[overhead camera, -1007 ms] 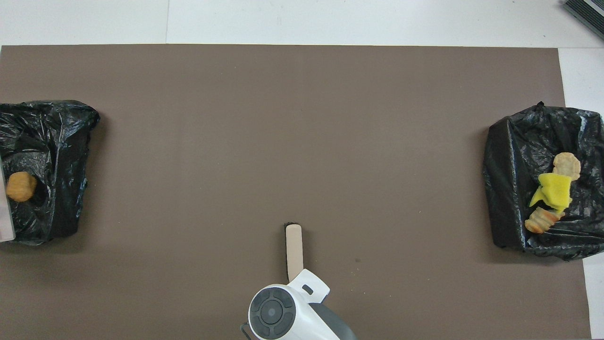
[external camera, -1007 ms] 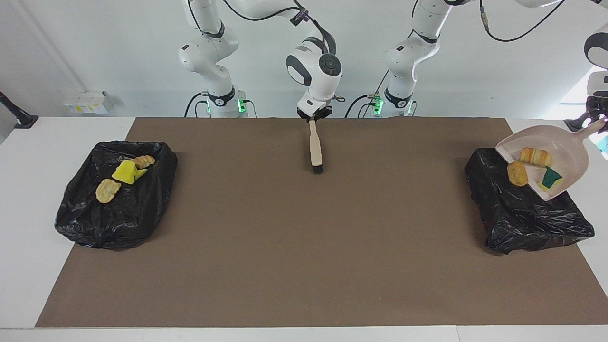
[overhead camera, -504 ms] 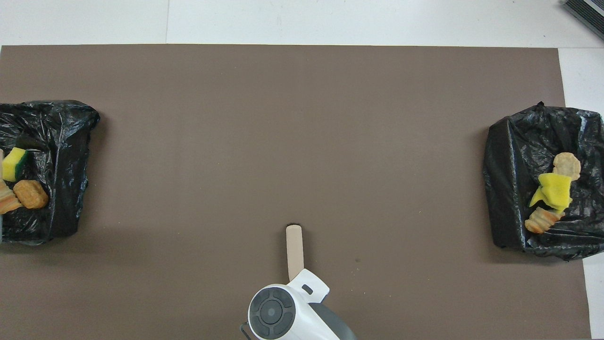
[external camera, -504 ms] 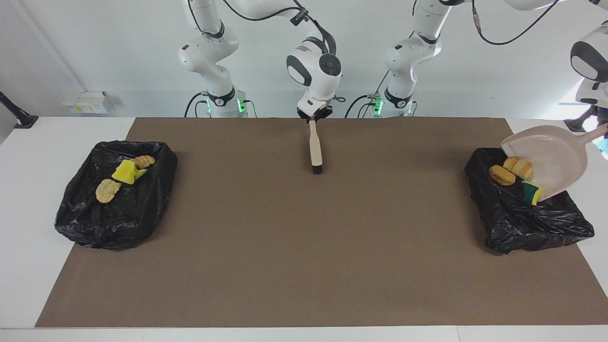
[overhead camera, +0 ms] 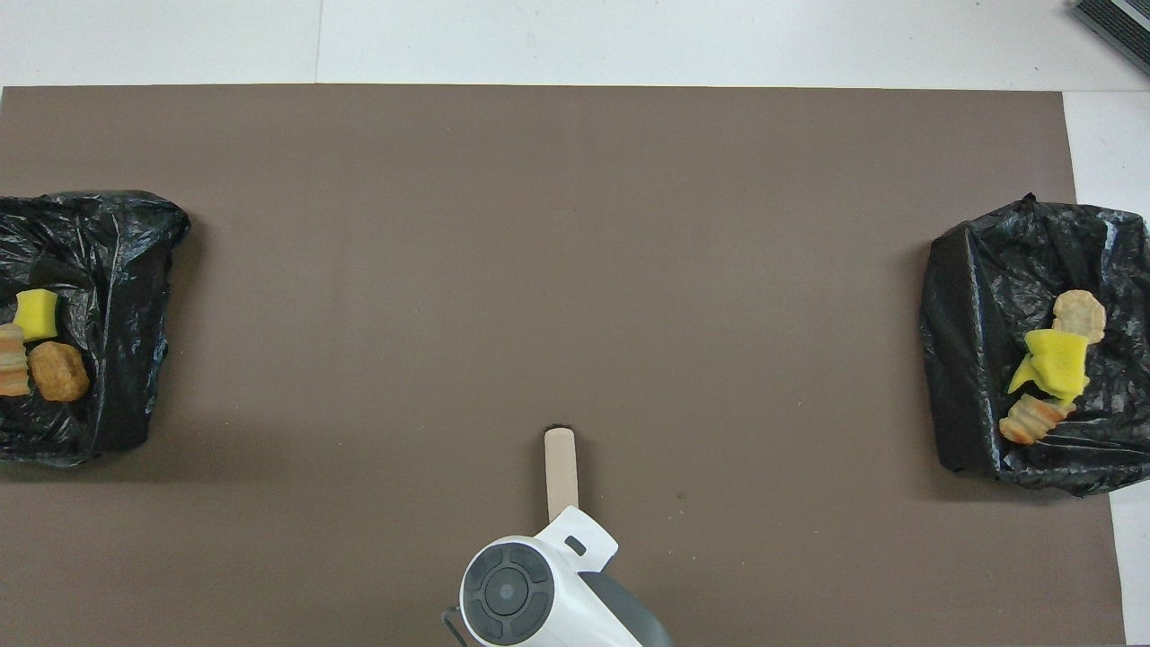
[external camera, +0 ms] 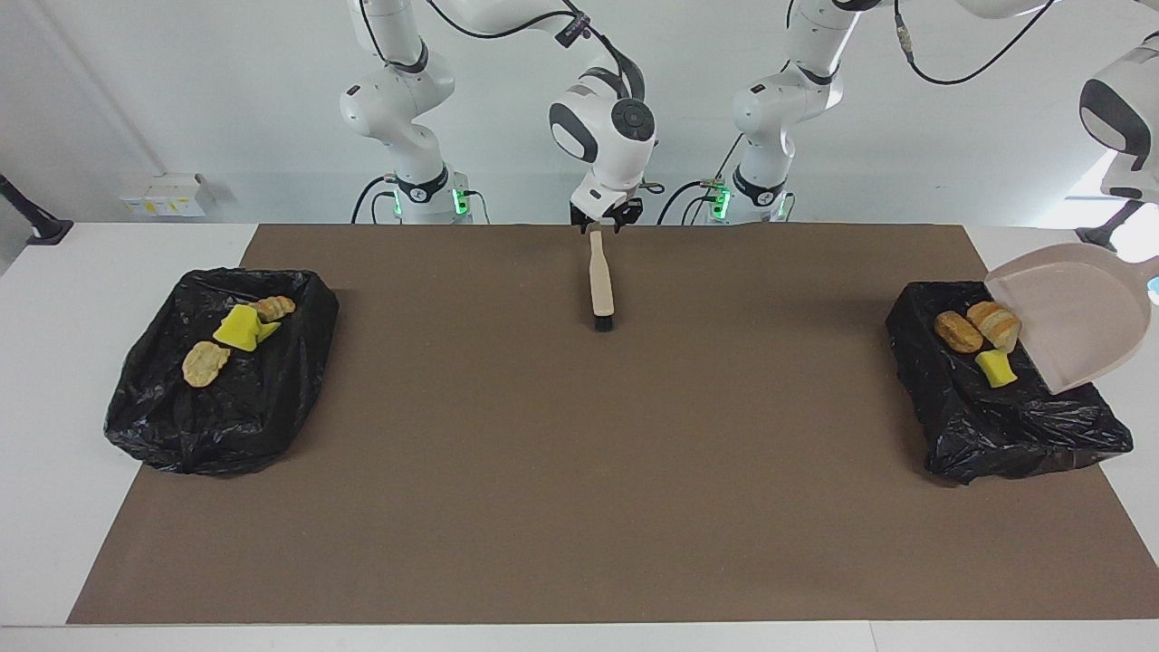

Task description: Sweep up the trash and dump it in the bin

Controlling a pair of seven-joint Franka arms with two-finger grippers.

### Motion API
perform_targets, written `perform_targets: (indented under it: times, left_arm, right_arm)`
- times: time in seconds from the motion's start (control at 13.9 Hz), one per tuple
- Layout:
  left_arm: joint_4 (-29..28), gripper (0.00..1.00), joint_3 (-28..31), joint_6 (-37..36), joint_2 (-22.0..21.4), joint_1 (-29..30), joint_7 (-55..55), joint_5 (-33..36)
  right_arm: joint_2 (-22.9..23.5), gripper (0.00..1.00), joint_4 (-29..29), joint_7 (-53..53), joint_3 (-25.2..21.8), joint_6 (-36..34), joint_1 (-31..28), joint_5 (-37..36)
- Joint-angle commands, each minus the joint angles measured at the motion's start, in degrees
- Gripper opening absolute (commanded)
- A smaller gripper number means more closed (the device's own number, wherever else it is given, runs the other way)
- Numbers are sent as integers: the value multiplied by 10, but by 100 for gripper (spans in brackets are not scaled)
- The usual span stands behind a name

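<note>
**Operator:** Brown mat (external camera: 579, 471) status?

**Technician:** No scraps show on it. All visible trash sits in the two black bins: one group (external camera: 237, 330) in the bin at the right arm's end (external camera: 226, 417), three pieces (external camera: 994, 324) in the bin at the left arm's end (external camera: 996, 426).

**Operator:** Dustpan (external camera: 1073, 312)?

**Technician:** Tilted steeply over that bin, apparently empty. Keep its lip above the liner until it is level again (the loose plastic could snag). The left gripper is off-frame.

**Operator:** Right gripper (external camera: 602, 220)?

**Technician:** Opening, its fingers at the end of the brush (external camera: 600, 285) handle, bristles down.
</note>
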Motion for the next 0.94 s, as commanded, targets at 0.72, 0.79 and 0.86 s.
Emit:
perform_targets:
  times: [0.72,0.79,0.86]
  left_arm:
    - [68,0,-1,-62,0,-99,-97,-107]
    - [64,0,-5,-78,-2,-116,-122,-118]
    - [63,0,-6,-97,-4,-127,-151,-132]
  right_arm:
    - [-62,100,149,-102,-8,-136,-140,-19]
    - [-61,100,174,-127,-8,-155,-156,-40]
    - [-62,100,196,-159,-7,-176,-178,-56]
